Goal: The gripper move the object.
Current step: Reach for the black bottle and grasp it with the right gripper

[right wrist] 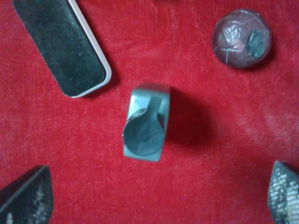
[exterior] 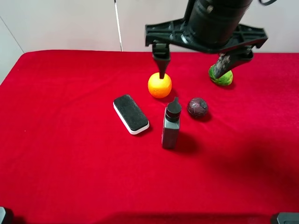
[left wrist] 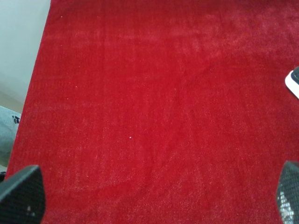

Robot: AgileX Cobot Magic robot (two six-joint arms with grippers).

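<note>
The object, a small upright dark grey bottle [exterior: 171, 125] with a black nozzle cap, stands on the red cloth in the middle of the table. In the right wrist view the bottle [right wrist: 145, 126] shows from above, between and ahead of the fingertips. My right gripper [exterior: 192, 72] hangs open above and behind it, its crossbar wide and its two fingers pointing down; it holds nothing. In its own view the right gripper [right wrist: 154, 196] has its fingertips far apart. My left gripper [left wrist: 154, 196] is open over bare red cloth and empty.
A black-and-white eraser block [exterior: 131, 113] lies left of the bottle. An orange [exterior: 160, 85] sits behind it, under one finger. A dark purple fruit [exterior: 197, 107] lies to the right and behind. A green fruit [exterior: 220, 77] sits at the back right, partly hidden by the other finger.
</note>
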